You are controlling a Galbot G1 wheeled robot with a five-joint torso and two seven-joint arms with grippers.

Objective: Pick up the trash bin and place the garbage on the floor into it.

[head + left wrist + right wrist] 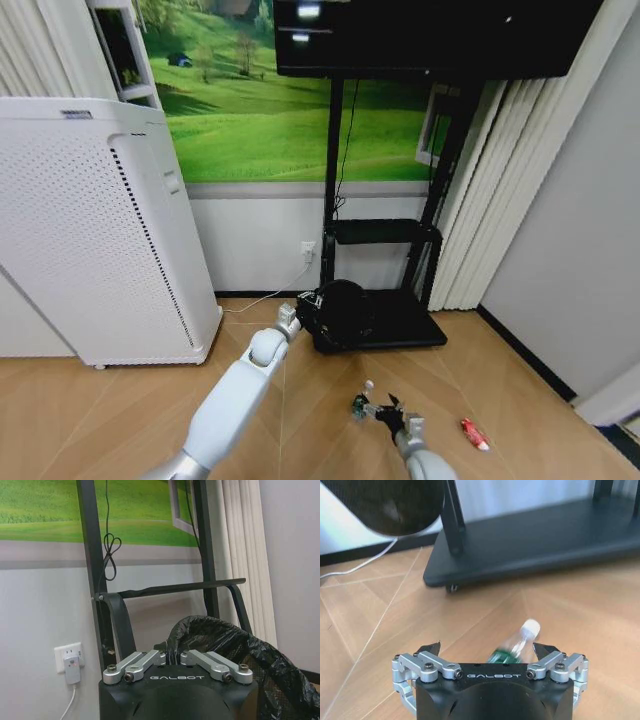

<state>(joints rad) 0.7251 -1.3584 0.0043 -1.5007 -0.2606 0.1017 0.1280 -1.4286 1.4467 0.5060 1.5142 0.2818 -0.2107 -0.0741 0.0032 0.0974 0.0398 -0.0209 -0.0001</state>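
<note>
The trash bin (342, 310), black mesh lined with a black bag, hangs tilted just above the floor (300, 400) in front of the TV stand. My left gripper (300, 303) is shut on its rim; in the left wrist view the left gripper (172, 656) pinches the bag-covered rim of the bin (225, 645). A small clear bottle (361, 398) with a green label lies on the floor, and my right gripper (386, 408) stands open beside it. In the right wrist view the bottle (517, 647) lies between the spread fingers of the right gripper (487, 650). A red wrapper (474, 433) lies further right.
The flat black TV-stand base (405, 322) sits right behind the bin, its posts rising to the screen. A large white perforated appliance (90, 230) stands at the left. A white cable (255, 303) runs from a wall socket (70, 662) across the floor.
</note>
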